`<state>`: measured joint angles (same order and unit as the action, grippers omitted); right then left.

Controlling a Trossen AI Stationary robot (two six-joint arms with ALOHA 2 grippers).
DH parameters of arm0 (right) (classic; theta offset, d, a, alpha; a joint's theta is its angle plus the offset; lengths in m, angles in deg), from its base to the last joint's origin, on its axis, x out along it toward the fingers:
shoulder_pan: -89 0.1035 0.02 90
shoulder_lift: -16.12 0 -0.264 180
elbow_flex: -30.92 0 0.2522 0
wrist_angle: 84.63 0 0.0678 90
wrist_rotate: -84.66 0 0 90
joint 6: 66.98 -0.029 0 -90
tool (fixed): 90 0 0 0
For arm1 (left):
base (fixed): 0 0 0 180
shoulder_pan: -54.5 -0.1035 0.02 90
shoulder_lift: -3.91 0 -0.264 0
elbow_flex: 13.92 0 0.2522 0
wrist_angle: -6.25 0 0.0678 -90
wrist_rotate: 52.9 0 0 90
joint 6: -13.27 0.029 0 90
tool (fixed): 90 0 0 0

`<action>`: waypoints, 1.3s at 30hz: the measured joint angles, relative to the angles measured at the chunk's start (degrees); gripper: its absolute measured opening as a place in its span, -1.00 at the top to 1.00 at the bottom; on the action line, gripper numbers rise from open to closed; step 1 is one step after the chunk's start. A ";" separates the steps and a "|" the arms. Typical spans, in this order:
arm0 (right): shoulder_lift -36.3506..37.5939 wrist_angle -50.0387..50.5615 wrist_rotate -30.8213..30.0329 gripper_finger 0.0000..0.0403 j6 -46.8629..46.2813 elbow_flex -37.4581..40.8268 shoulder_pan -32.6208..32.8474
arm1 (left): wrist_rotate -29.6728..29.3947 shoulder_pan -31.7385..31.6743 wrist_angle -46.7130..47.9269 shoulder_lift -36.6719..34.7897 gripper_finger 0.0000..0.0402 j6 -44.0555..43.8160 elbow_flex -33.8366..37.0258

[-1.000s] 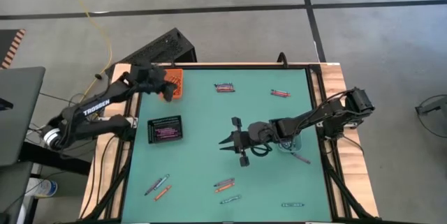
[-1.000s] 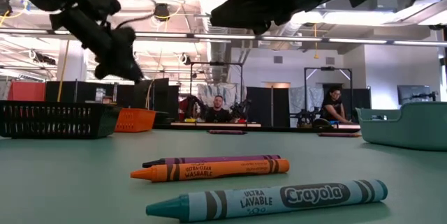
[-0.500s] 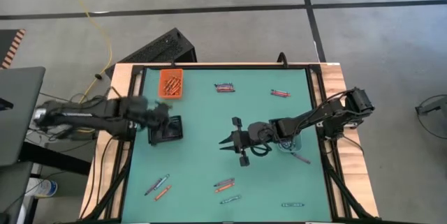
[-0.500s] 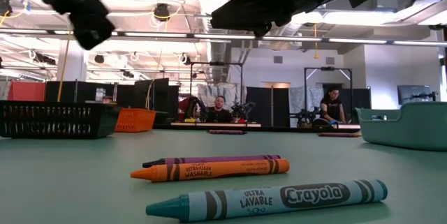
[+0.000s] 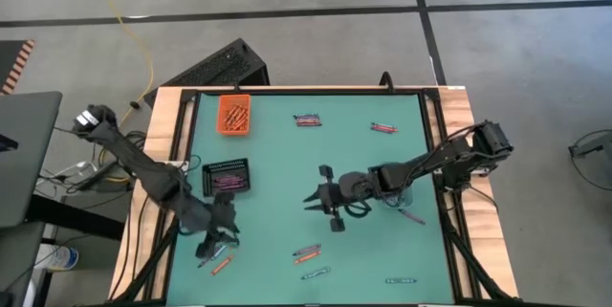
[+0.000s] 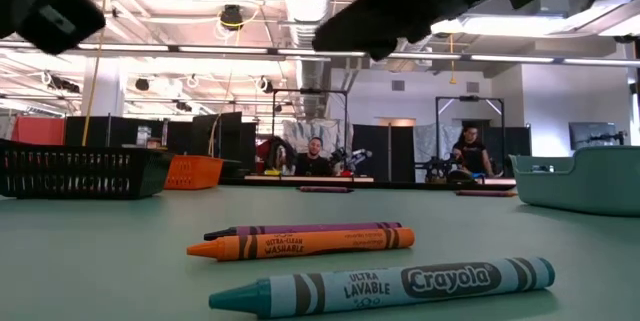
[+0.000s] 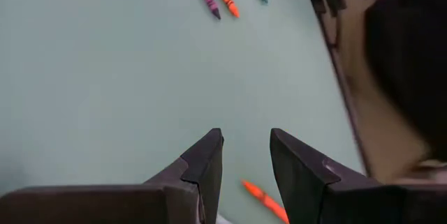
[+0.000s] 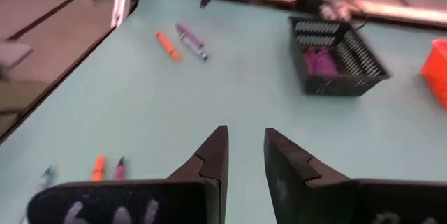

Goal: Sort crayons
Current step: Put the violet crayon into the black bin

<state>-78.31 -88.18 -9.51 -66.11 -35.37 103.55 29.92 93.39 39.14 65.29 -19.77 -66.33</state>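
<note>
Lower left of the high view, the left gripper (image 5: 216,241) hangs over three crayons (image 5: 218,256), jaws spread with nothing between. The orange tray (image 5: 234,114) and black basket (image 5: 226,176) sit upper left on the green table (image 5: 287,168). At centre the right gripper (image 5: 318,198) hovers, jaws apart and empty. More crayons (image 5: 308,253) lie lower centre, others along the top edge and at far right.
</note>
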 joint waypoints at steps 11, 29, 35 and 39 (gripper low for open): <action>-11.81 -2.82 4.27 0.58 1.05 0.09 9.28 | -13.47 3.49 -14.35 14.62 0.45 22.08 -2.98; -18.46 -6.53 5.57 0.66 -0.52 0.00 10.06 | -12.46 -2.80 -23.77 17.51 0.45 31.35 -2.96; -18.44 -5.00 5.55 0.66 -0.50 0.00 9.59 | -10.38 -3.63 -23.93 17.51 0.45 31.33 -2.96; -18.31 -0.61 4.51 0.68 -1.39 -0.14 9.31 | -9.93 -3.63 -24.18 17.51 0.45 31.34 -2.96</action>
<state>-96.63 -88.79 -5.00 -67.51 -35.51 112.86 20.00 89.76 14.96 82.80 11.57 -69.29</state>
